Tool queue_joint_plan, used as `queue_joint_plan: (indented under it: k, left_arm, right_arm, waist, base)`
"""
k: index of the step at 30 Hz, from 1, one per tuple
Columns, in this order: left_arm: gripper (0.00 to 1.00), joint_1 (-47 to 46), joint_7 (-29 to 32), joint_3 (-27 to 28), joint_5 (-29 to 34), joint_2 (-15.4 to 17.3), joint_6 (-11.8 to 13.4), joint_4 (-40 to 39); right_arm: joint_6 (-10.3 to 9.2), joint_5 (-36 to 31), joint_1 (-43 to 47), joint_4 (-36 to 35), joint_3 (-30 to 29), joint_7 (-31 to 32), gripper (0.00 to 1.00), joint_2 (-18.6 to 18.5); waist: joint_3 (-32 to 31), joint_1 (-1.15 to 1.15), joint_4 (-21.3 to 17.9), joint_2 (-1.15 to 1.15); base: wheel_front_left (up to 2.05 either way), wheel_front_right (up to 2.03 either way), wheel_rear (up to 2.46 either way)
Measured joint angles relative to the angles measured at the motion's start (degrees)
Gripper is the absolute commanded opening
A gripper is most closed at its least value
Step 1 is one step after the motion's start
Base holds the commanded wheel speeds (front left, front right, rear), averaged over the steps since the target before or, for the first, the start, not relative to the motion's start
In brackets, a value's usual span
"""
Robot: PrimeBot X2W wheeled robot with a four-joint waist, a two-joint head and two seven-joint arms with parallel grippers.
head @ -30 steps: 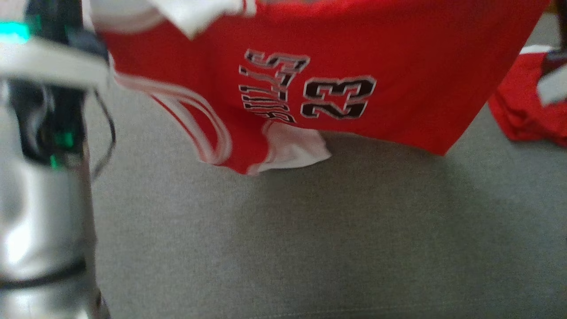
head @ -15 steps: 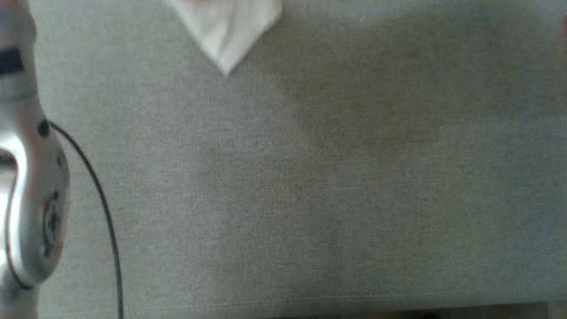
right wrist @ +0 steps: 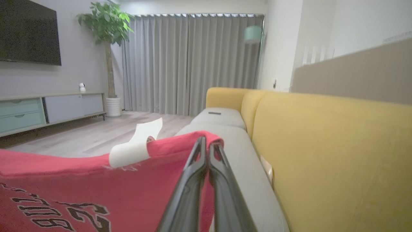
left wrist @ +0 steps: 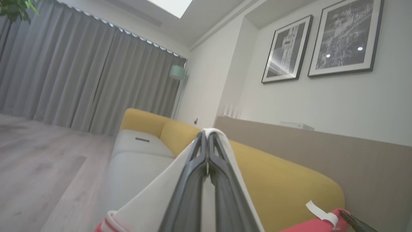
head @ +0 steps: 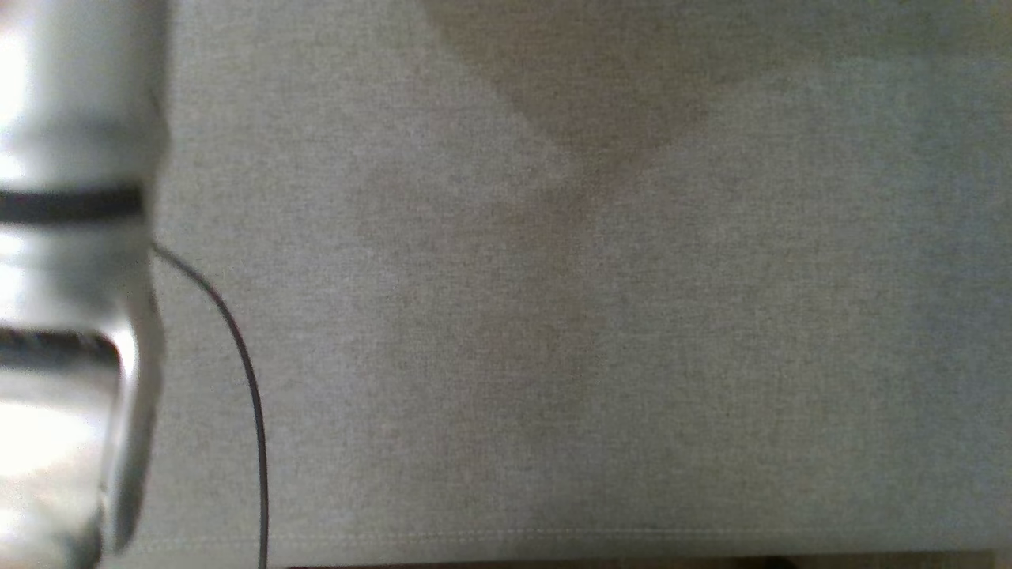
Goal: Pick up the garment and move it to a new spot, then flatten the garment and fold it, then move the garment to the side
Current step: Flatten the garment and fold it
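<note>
1. The left tool (left wrist: 206,137) is fully closed. Its two dark fingers pinch a white-trimmed edge of the garment (left wrist: 151,203), and the cloth drapes over both sides of the fingers in the lower middle of the left wrist view.
2. The right tool (right wrist: 207,141) is fully closed as well, on a red edge of the same garment, in the lower middle of the right wrist view. A white label (right wrist: 135,146) stands up from the cloth just to the left of it. Black lettering with the number 23 sits in the lower left corner.
3. The garment is therefore lifted and held at two places. Its held edges are raised above the grey sofa seat (right wrist: 254,183), next to the yellow backrest (right wrist: 322,145). Whether its lower part touches the seat cannot be told.
4. In the head view, the seat fabric takes most of the frame. There is a soft shadow (head: 601,103) at the upper middle, a pale forearm (head: 71,276) along the left edge and a thin dark cable (head: 249,379) beside it.
5. The picking up appears to be done. The carrying to a new spot seems to be in hand, because the cloth is not yet laid down.
6. What is left is to put the garment down, flatten it, fold it and move it to the side. None of these steps looks begun.
</note>
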Motion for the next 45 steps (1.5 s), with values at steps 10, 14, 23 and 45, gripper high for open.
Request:
queue_joint_plan:
  k: [10,14,23,45]
  left_arm:
    - [0.0,29.8,0.1,-4.0,-6.0,4.6,0.0,-2.9]
    - [0.0,41.0,0.1,-3.5,-7.0,5.9,0.0,-5.0]
    - [0.0,64.5,0.1,-1.8,-9.3,7.2,2.9,-10.6]
    - [0.0,88.2,2.7,-0.5,-10.8,7.5,14.8,-32.5]
  right_arm:
    - [0.0,12.3,19.3,1.0,7.5,-1.0,0.0,0.0]
    - [0.0,18.0,27.4,-2.0,10.0,-0.3,0.0,-0.5]
    - [0.0,25.7,46.6,-10.0,13.3,0.9,0.0,-3.7]
    - [0.0,24.0,71.5,-26.6,1.0,5.9,0.0,-5.8]
  waist:
    - [-7.0,0.0,0.1,0.0]
    - [-11.2,-0.01,-0.3,0.0]
    - [-20.4,-0.01,-1.6,0.01]
    - [-21.9,-0.01,-2.6,0.0]
  base:
    - [0.0,0.0,0.0]
    - [0.0,0.0,0.0]
    - [0.0,0.0,0.0]
    - [0.0,0.0,0.0]
